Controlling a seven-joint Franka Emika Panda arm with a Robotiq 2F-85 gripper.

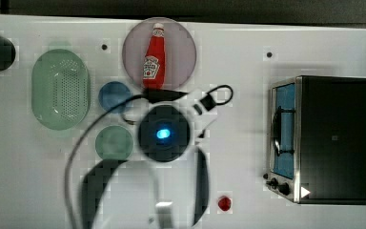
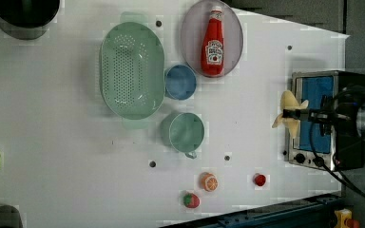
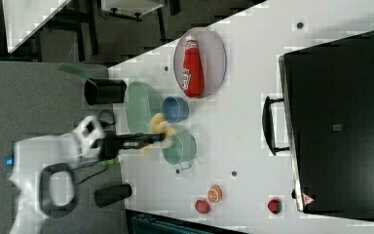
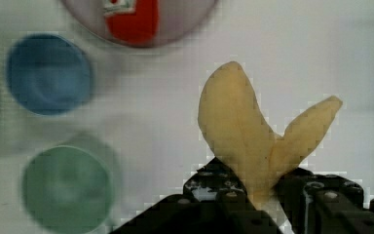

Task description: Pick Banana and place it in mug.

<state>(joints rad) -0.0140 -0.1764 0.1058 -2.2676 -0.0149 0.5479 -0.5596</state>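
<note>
Tool grips the banana, its black fingers closed on the lower end while the pale yellow peel flaps spread above them; in the left view the banana hangs in the air at the right of the frame, in front of the toaster oven, and in the right view it sits left of centre, just beside the mug.

White surface carries everything. Largest on it is the toaster oven, a black box with a metal front and knobs, at the right of the top view. An oval pale-green colander, perforated all over, lies in the upper middle of the left view. A round greyish plate holds a red ketchup bottle with a white label whose writing is too blurred to read. Beneath come the round blue cup and the teal-green mug, standing empty. Near the lower edge of the left view lie an orange slice, a strawberry and a small red piece.
</note>
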